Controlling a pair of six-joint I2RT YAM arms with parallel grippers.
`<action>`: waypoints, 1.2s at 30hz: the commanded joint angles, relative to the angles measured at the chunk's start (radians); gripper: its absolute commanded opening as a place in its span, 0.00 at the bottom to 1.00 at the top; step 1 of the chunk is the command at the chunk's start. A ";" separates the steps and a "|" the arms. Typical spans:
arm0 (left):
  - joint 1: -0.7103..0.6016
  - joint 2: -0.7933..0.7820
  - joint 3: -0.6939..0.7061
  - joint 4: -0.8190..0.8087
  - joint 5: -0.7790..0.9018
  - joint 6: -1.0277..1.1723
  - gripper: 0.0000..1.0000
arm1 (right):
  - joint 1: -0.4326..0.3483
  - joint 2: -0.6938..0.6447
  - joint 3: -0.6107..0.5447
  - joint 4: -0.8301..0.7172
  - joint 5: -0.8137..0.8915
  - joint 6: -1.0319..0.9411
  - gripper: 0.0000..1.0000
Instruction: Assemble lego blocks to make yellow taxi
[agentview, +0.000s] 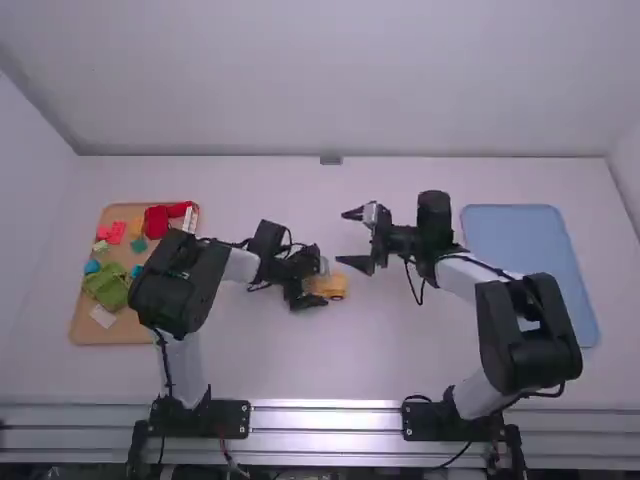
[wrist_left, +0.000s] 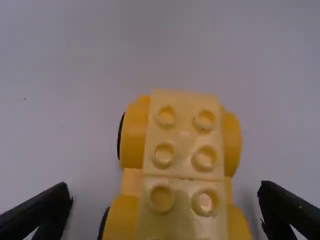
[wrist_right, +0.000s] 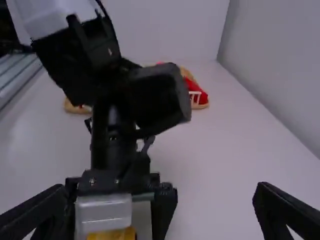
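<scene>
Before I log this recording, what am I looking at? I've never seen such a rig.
Two robot arms stand at a white table. The high picture looks down from above and behind them; the other two come from their wrists. The left gripper, a black pincer, is open around a yellow block car; the right gripper is open to the car's right. Nothing is held. A tan tray of coloured pieces lies at the table's left, a blue tray at its right.

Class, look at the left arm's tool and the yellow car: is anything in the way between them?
Nothing visible is. The left arm's tool is open, a finger on either side of the yellow car, with just table showing in the gaps.
</scene>
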 joint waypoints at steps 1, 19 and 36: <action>-0.003 0.007 0.011 0.007 0.013 0.003 0.99 | -0.008 -0.017 0.019 0.058 -0.026 0.151 0.99; 0.025 -0.731 0.087 -0.394 -0.662 -0.578 0.99 | -0.062 -0.016 0.280 0.061 -0.171 0.461 0.99; 0.334 -1.008 0.087 -0.625 -0.856 -1.076 0.99 | 0.138 -0.016 0.528 -0.363 -0.069 0.052 0.99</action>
